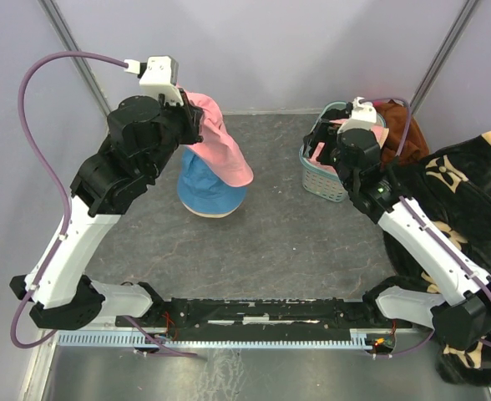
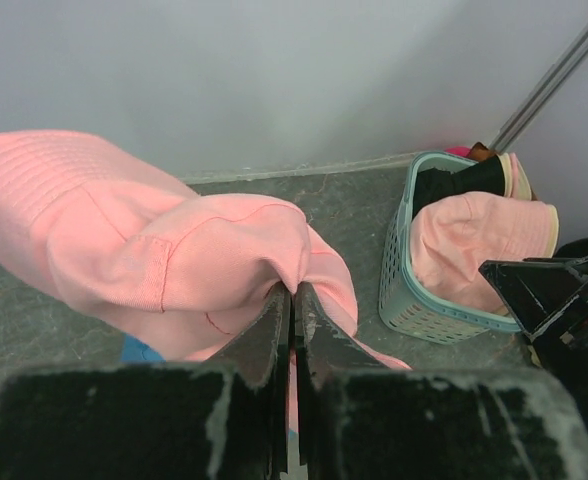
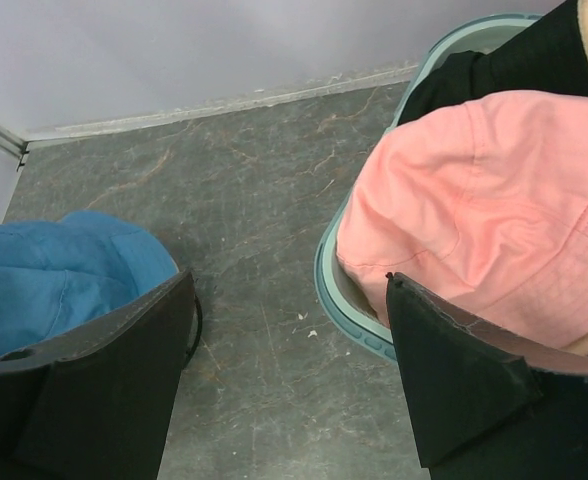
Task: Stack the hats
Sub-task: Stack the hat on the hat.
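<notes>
My left gripper [image 1: 194,117] [image 2: 292,290] is shut on a fold of a pink hat [image 1: 220,142] [image 2: 174,250], which hangs in the air. Its lower edge drapes over a blue hat [image 1: 208,188] [image 3: 54,270] that sits crown-up on the table. Another pink hat [image 2: 474,245] [image 3: 494,200] lies on top in the teal basket [image 1: 321,180] [image 2: 399,290] [image 3: 344,300] at the back right. My right gripper [image 1: 339,149] [image 3: 288,277] hovers open over the basket's left rim, one finger above the pink hat and the other toward the blue hat, with nothing between them.
A black blanket with a beige pattern [image 1: 454,192] is heaped along the right side, under the right arm. A rust-brown cloth [image 1: 393,138] lies to the right of the basket. Dark fabric [image 3: 494,60] shows inside the basket's far end. Walls close the back and sides.
</notes>
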### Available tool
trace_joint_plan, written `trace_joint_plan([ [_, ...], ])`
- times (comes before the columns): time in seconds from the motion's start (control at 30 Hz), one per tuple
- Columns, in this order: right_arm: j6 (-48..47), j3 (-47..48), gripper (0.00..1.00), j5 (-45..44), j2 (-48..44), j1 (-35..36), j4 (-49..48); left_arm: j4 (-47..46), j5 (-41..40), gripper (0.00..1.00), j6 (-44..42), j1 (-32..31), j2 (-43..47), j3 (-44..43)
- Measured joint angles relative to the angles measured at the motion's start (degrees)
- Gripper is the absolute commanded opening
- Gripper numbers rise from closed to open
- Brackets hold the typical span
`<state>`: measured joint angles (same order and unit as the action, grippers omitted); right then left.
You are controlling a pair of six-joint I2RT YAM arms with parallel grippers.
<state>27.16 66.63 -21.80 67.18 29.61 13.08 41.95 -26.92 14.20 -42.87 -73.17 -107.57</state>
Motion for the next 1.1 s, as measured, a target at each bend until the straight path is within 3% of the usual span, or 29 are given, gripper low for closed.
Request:
trace_joint_plan([
  [0.4,3.58,0.13,0.86,5.68,3.52,0.76,-3.80,3.85,1.05,0.03,-0.39,1.01,-3.34,-1.20],
  [0.77,6.62,0.02,0.88,10.29,6.84,1.90,-8.39,6.01,9.97,0.03,-0.35,12.35,-3.39,1.33],
  [1.1,17.64,-4.20,0.91,21.81,13.73,1.90,-22.51,5.99,22.77,0.03,0.50,22.05,-1.95,3.21],
])
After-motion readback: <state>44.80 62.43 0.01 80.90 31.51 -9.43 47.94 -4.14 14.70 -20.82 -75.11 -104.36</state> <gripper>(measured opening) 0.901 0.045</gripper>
